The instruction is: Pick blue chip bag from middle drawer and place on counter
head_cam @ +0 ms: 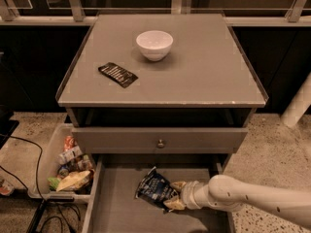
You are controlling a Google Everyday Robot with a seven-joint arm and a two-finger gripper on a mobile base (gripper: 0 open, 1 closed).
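Claw [173, 196] low in open middle drawer [121, 210], pinching right edge of blue chip bag [153, 188]; bag tilted, inside drawer. I judge grasp step in hand. Next: I lift clear of closed drawer front [194, 140], carry to tabletop [209, 67].
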